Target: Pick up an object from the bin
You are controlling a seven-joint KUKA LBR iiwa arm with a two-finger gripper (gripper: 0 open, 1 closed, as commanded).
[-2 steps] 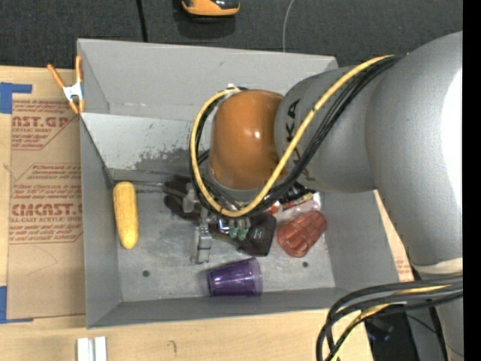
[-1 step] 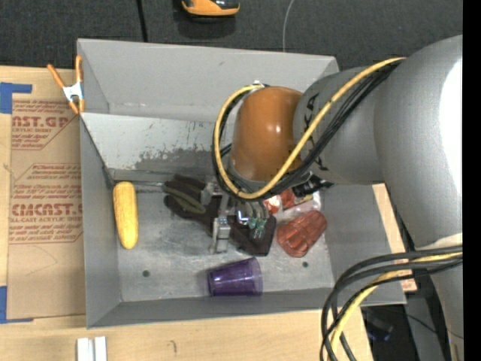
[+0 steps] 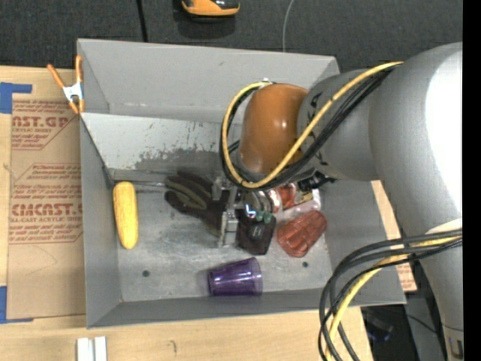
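Note:
My gripper [image 3: 250,232] hangs below the orange wrist cover, low over the middle of the bin floor. Its left side is against the right end of a dark brown ridged thing [image 3: 189,192] that lies flat at the bin's middle. A red ridged piece [image 3: 302,233] lies just to the gripper's right. A purple cup [image 3: 235,278] lies on its side a little in front of the gripper, near the front wall. A red and white packet [image 3: 294,195] pokes out from under the arm behind the red piece.
A yellow corn cob [image 3: 125,214] lies lengthwise along the left wall, well away from the gripper. The arm and its yellow cables cover the bin's right side and back right corner.

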